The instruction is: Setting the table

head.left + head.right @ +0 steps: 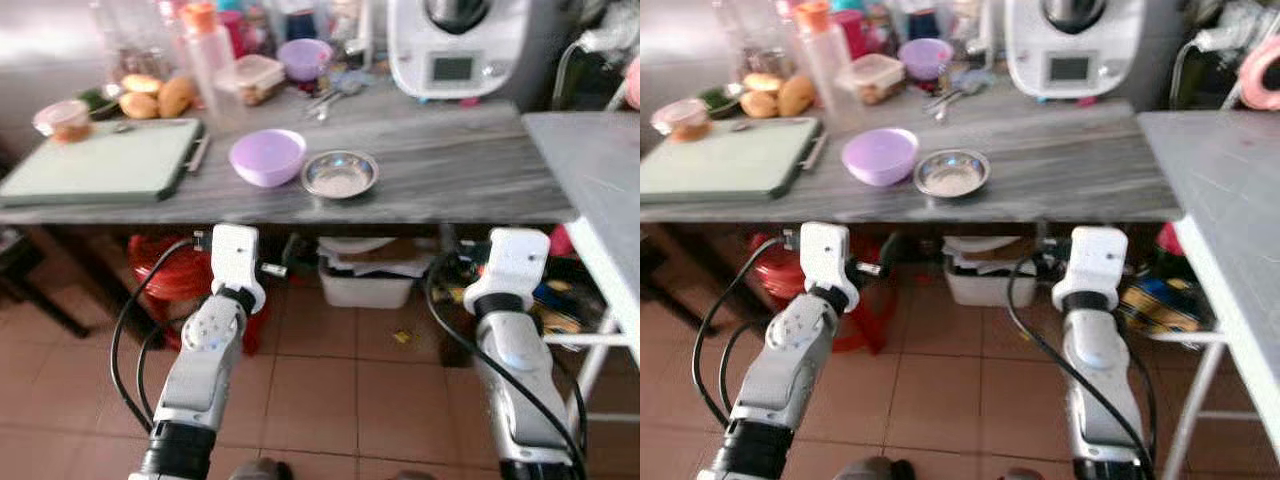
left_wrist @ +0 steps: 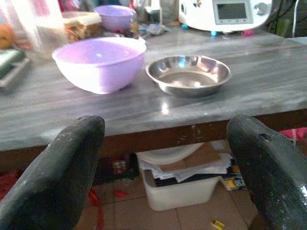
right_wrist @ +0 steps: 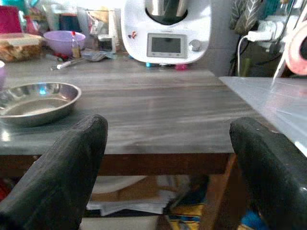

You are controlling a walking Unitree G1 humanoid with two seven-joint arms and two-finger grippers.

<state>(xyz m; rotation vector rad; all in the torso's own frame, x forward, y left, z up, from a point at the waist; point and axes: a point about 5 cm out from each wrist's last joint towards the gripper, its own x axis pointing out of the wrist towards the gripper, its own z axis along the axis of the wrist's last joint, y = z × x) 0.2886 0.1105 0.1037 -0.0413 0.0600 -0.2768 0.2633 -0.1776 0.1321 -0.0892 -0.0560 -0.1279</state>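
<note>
Lilac plastic bowl (image 1: 267, 156) sits mid-frame on the grey wood-grain desk (image 1: 450, 165), just beside a steel dish (image 1: 340, 174) to its right, near the front edge. Second purple bowl (image 1: 304, 58) at the back, upper centre. Green cutting board (image 1: 105, 160) upper left, white kitchen machine (image 1: 455, 45) upper right. Left gripper (image 2: 165, 167) and right gripper (image 3: 168, 163) both hover just in front of the desk edge, above the height of its top, fingers (image 2: 62, 177) spread wide apart, gripping nothing. White bin (image 1: 365, 285) under the desk on tiled floor (image 1: 330, 380).
</note>
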